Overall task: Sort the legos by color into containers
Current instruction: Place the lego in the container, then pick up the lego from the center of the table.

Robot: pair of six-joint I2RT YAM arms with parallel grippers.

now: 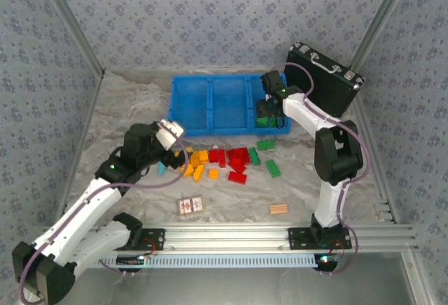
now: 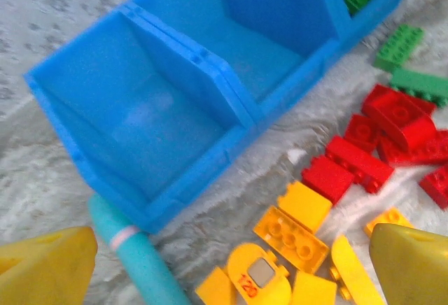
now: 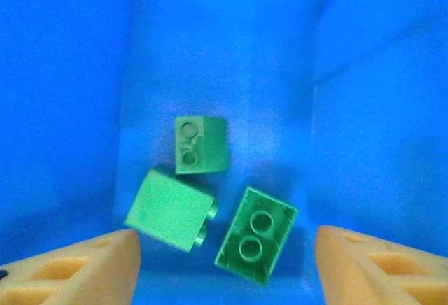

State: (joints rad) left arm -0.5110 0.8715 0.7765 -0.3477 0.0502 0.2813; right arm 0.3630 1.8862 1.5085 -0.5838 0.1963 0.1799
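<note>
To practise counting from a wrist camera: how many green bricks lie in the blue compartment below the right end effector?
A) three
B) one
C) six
A: the right wrist view shows three green bricks lying separately on the floor of the blue compartment.

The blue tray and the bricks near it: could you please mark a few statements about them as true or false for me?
1. Three green bricks lie in the right compartment of the blue tray. True.
2. The middle compartment holds red bricks. False: it holds none; the red bricks lie on the table in front of the tray.
3. The left gripper is shut on a yellow brick. False: its jaws stand open over the yellow bricks, holding nothing.
4. A black case stands to the right of the tray. True.
5. The right gripper is open above the green bricks. True.
</note>
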